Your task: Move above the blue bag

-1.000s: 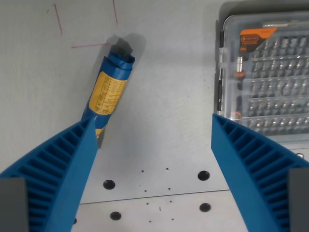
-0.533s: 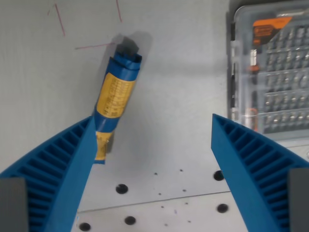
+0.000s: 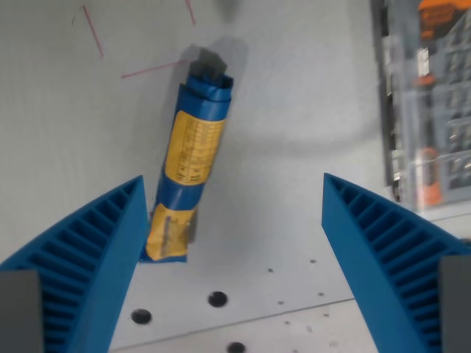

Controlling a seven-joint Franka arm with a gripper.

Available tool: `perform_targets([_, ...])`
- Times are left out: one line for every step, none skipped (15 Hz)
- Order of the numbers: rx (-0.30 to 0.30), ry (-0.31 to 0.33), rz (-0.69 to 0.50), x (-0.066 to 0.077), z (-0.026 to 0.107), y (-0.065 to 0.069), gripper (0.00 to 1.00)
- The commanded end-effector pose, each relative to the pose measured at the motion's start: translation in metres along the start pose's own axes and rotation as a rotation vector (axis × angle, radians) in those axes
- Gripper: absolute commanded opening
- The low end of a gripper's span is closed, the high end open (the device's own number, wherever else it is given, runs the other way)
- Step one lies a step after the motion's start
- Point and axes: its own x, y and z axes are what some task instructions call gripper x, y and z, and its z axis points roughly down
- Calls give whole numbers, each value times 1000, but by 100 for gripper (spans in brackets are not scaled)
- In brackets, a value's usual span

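Blue plastic film, rolled into a tight cylinder with a yellow printed label around its middle, made up the blue bag (image 3: 193, 158) that lay on the pale grey table (image 3: 294, 95). It rested tilted, its dark upper end toward one o'clock near some thin red pen marks (image 3: 151, 70), its lower, flattened end toward seven o'clock, just beside the tip of the finger on the wrist view's left.

The gripper (image 3: 232, 191) had its two ribbed blue fingers (image 3: 88, 250) spread wide, released and holding nothing. The roll sat off-centre, toward nine o'clock of the gap between them, so the gripper was not yet squarely above it. A clear plastic case of screwdriver bits with orange trim (image 3: 427, 110) lay at three o'clock, well apart from the roll, and dark bolt holes (image 3: 217, 298) dotted the table toward six o'clock.

By its look, the roll would probably be light and soft, yielding under pressure rather than stiff, with a smooth film surface that could slip or let the cylinder roll sideways if nudged. The labelled middle seemed the firmest, fullest place to take hold, with the fingers closing across the roll's width; the loose, crumpled lower end would likely collapse or slide out.
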Motion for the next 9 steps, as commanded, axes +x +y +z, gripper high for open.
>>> perform_targets([18,93,183,-7,11,-6,100])
perform_targets([18,94,198,-8,15,-8,100])
perform_targets([18,92,214,-9,19,-10,100])
perform_targets([19,92,228,-11,24,-12,100])
perform_targets([21,96,242,-13,28,-14,100])
perform_targets([22,95,253,-14,32,-15,100])
perform_targets([23,96,261,-16,36,-17,100])
perform_targets([23,97,268,-17,39,-19,100])
perform_targets([23,95,278,-19,43,-20,100])
